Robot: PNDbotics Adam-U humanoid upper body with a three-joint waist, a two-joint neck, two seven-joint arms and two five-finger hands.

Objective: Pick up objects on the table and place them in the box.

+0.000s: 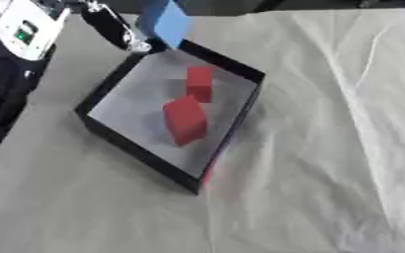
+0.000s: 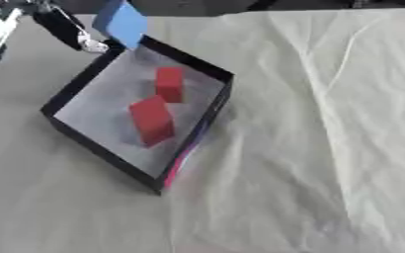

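Black shallow cardboard box (image 1: 111, 136) on cloth, holding two red cubes. Left hand (image 1: 111, 24) beside blue block (image 1: 164, 22); grip indiscernible.

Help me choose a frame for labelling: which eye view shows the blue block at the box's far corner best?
The left eye view. The blue block sits further inside the picture there, above the box's far corner, beside the left hand. The right eye view shows the same block nearer the top-left corner, equally cut off by the top edge.
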